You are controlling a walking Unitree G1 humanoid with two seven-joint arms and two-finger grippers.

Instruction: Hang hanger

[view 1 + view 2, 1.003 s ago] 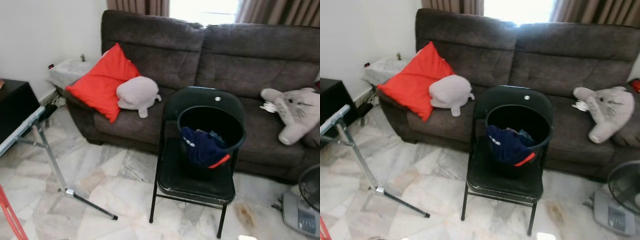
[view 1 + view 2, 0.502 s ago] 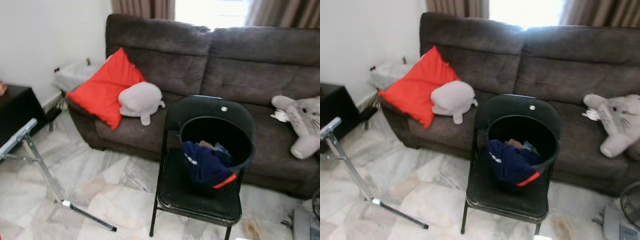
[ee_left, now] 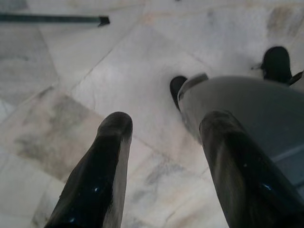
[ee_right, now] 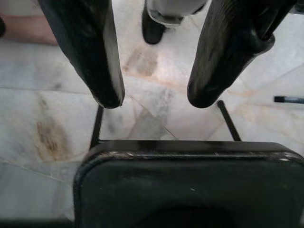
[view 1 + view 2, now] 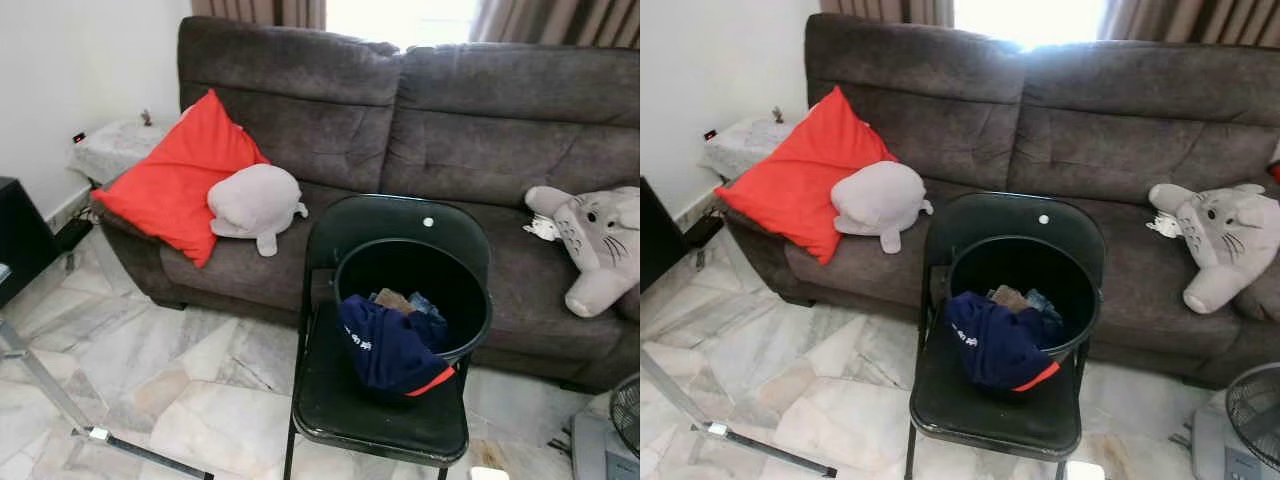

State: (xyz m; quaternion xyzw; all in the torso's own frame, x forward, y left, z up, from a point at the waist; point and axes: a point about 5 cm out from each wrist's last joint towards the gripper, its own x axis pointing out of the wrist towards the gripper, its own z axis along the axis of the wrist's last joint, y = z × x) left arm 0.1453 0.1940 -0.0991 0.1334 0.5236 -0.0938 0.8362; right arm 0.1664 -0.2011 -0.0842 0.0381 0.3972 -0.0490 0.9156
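Note:
No hanger can be made out. A black bucket (image 5: pixel 400 262) with a navy garment (image 5: pixel 385 345) draped over its rim stands on a black folding chair (image 5: pixel 380 415) in front of the sofa. A metal rack leg (image 5: pixel 50 385) slants across the floor at lower left. My left gripper (image 3: pixel 166 123) hangs open over the marble floor beside my grey leg (image 3: pixel 247 118), holding nothing. My right gripper (image 4: pixel 156 97) is open too, with nothing between its fingers, above the edge of the chair seat (image 4: pixel 190 185).
A dark brown sofa (image 5: pixel 480 130) carries a red cushion (image 5: pixel 165 185), a grey plush (image 5: pixel 250 200) and a grey plush animal (image 5: pixel 595 245). A black cabinet (image 5: pixel 15 235) stands at far left, a fan (image 5: pixel 625 420) at lower right. The rack's foot bar (image 3: pixel 52 19) lies on the floor.
The head camera has shifted, so the whole scene slid. The rack's top bar and a red object at lower left slipped out of the picture. Nothing on chair or sofa moved.

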